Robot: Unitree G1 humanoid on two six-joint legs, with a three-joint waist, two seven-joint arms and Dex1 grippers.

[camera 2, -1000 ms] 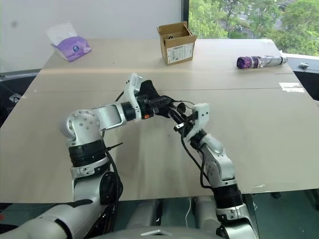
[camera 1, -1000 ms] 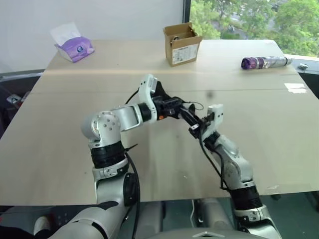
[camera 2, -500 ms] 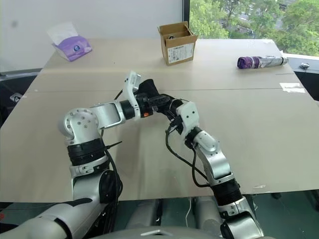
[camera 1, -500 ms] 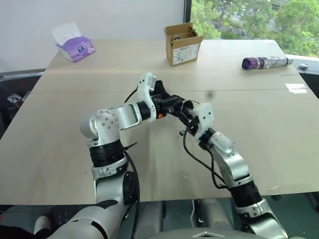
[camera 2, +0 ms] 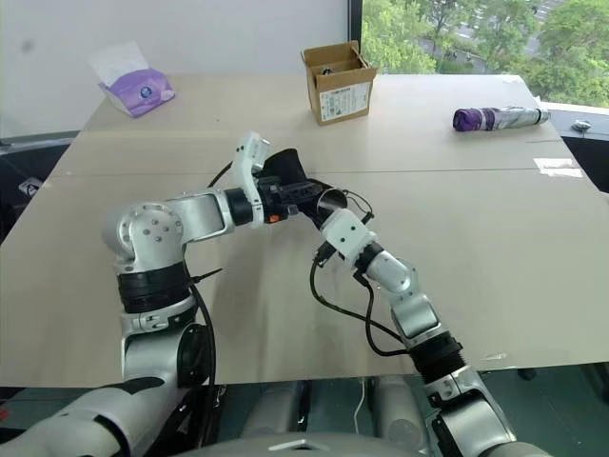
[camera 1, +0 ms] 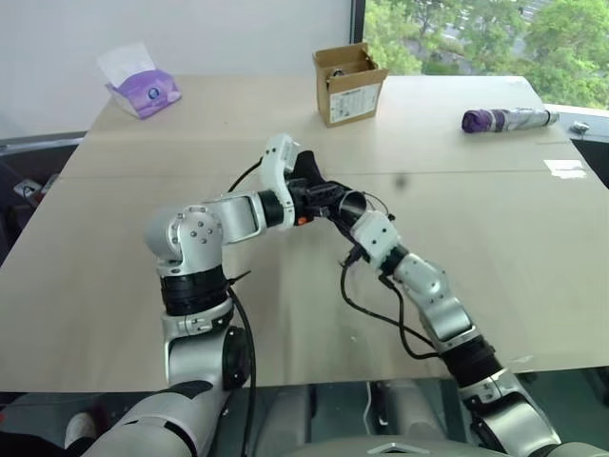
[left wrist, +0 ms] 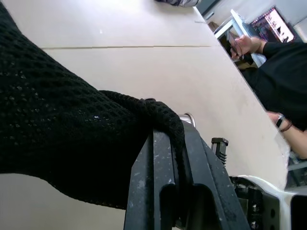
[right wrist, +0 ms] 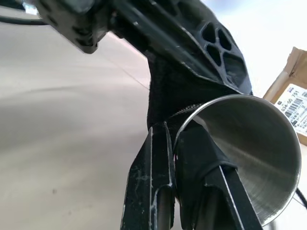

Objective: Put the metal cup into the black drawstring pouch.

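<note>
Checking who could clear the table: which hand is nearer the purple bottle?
Right. The right hand sits mid-table holding the metal cup, on the purple bottle's side; the left hand, gripping the black pouch, is farther from it.

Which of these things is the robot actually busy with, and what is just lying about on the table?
In use:
- black drawstring pouch, held by the left gripper
- metal cup, its rim pinched by the right gripper

Lying about:
- cardboard box
- purple tissue pack
- purple bottle, on its side
</note>
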